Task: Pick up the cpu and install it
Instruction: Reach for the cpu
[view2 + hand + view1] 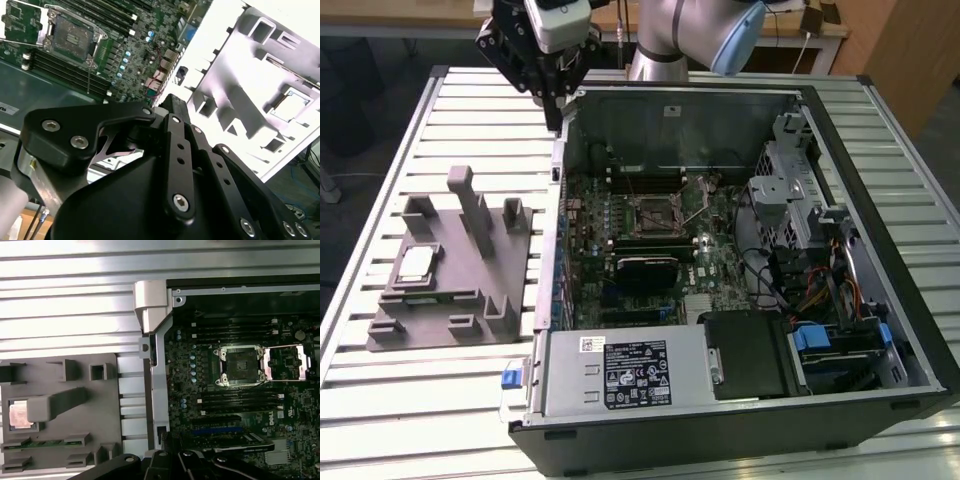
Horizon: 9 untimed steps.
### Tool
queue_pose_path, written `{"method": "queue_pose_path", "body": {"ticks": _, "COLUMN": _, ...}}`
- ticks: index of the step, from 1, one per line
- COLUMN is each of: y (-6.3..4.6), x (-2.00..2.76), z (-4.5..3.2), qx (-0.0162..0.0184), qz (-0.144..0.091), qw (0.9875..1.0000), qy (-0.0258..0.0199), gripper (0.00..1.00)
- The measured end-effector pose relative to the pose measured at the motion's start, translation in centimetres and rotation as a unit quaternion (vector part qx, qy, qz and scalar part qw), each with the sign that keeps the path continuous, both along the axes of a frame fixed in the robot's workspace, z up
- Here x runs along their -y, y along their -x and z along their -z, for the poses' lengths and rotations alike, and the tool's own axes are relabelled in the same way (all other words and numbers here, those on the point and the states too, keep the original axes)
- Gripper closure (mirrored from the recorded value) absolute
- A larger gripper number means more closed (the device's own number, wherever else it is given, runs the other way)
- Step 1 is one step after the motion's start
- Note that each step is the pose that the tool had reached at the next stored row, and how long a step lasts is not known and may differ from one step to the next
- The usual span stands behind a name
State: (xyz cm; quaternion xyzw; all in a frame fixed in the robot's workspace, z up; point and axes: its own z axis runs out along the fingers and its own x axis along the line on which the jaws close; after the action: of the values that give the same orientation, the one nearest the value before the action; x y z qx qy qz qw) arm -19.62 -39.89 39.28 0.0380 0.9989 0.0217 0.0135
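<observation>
**CPU (pixel 415 262) lies in the fixture, untouched**

We see it flat, pale top up, in a square pocket of the grey fixture block (pixel 470 290) on the desk (pixel 380 400). Our hand (pixel 550 95) hangs well apart from that block, over the computer case (pixel 680 125) beside it; how far open it is we cannot tell. We judge the CPU light, stiff, thin and slick-topped, its underside delicate: grip opposite edges, gently.

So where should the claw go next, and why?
Probably across toward the exterior view's left and lower, to hang above the cpu. The claw sits high by the far corner of the computer case, well apart from the cpu, which lies untouched in the grey fixture block. The motherboard socket stands open.
</observation>
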Motion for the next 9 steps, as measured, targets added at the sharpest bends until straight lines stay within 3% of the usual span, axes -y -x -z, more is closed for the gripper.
{"method": "queue_pose_path", "body": {"ticks": 9, "y": 1.6, "x": 0.0, "z": 0.09, "qx": 0.0, "qz": 0.0, "qw": 1.0, "qy": 0.0, "gripper": 0.89}}
